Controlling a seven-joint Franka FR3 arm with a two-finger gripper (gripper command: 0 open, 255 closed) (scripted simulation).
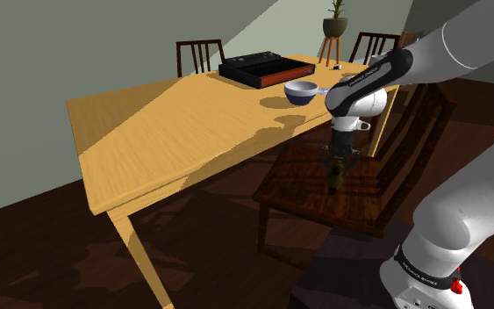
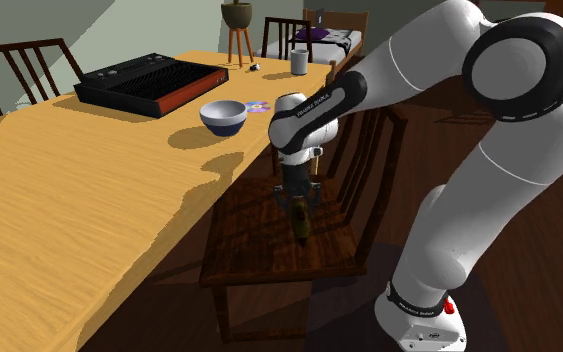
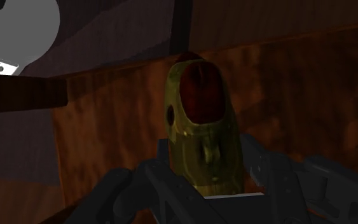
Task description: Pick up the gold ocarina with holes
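Hanging over the dark chair seat (image 1: 302, 184), to the right of the worktop (image 1: 148, 132) in the shoulder view, the gold ocarina (image 3: 203, 140) is clasped by the two fingers of the black tool (image 1: 335, 174). It is squeezed at its sides, likely so it can be lifted without slipping.

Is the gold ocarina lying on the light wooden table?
No, the ocarina is over the dark chair seat, clasped in the end effector.

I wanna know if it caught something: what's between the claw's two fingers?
The gold ocarina is between the claw's fingers. Both fingers clasp its upper end. That shows in the wrist view.
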